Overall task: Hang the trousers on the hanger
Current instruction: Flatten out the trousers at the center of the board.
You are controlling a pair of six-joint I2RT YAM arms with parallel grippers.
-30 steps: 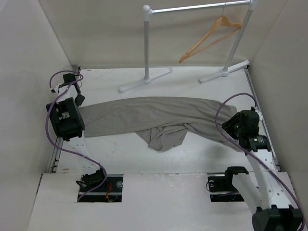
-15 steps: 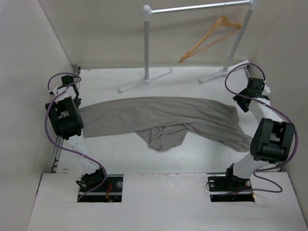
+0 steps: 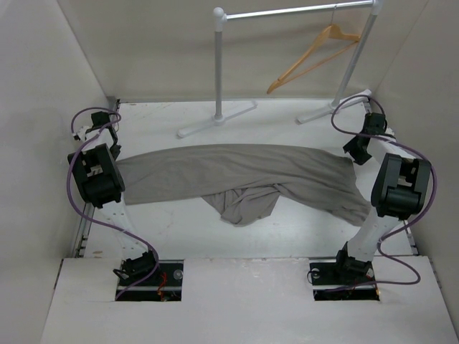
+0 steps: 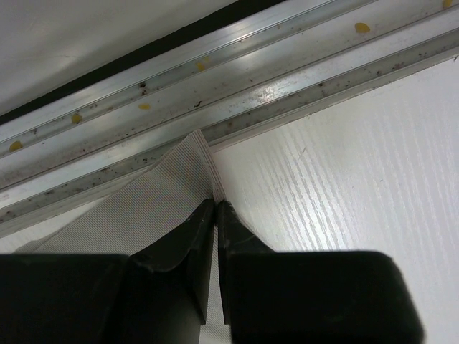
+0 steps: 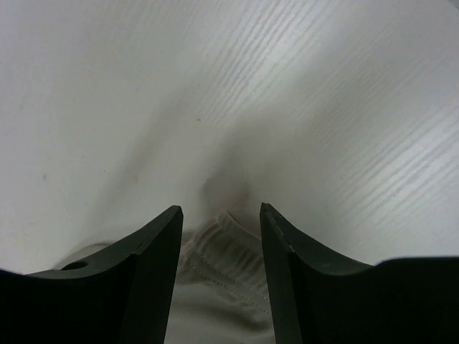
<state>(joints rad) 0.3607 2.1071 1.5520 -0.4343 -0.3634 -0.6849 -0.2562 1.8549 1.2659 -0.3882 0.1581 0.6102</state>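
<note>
- The trousers (image 3: 244, 172) lie on the tabletop (image 3: 287, 229), stretched crosswise from one pincer to the other. A bunched fold of cloth sags out of the middle towards the arm bases.
- The left pincer (image 4: 216, 204) is clamped together on a corner of the grey cloth, right beside the metal track (image 4: 237, 86) along the tabletop's edge. The fabric is pinched between its fingertips, so that end looks secured.
- The right pincer (image 5: 220, 209) has its jaws apart, low over the opposite end of the garment. A stitched edge of the cloth sits just under the gap between its fingers and is not yet squeezed.
- The hanger (image 3: 315, 54) hangs by its hook from the clothes rail (image 3: 294, 11), beyond and above the right pincer. It is well apart from the trousers, and nothing touches it.
- Done so far, judging by how things lie: one end of the trousers is gripped and the other is lined up for a grip.
- Left to do, as a judgement: the right pincer must close on its edge. The cloth must then come up off the tabletop, travel to the hanger and be draped over the lower crossbar.
- The task therefore appears to be at an early stage, with the lifting and hanging all ahead.
</note>
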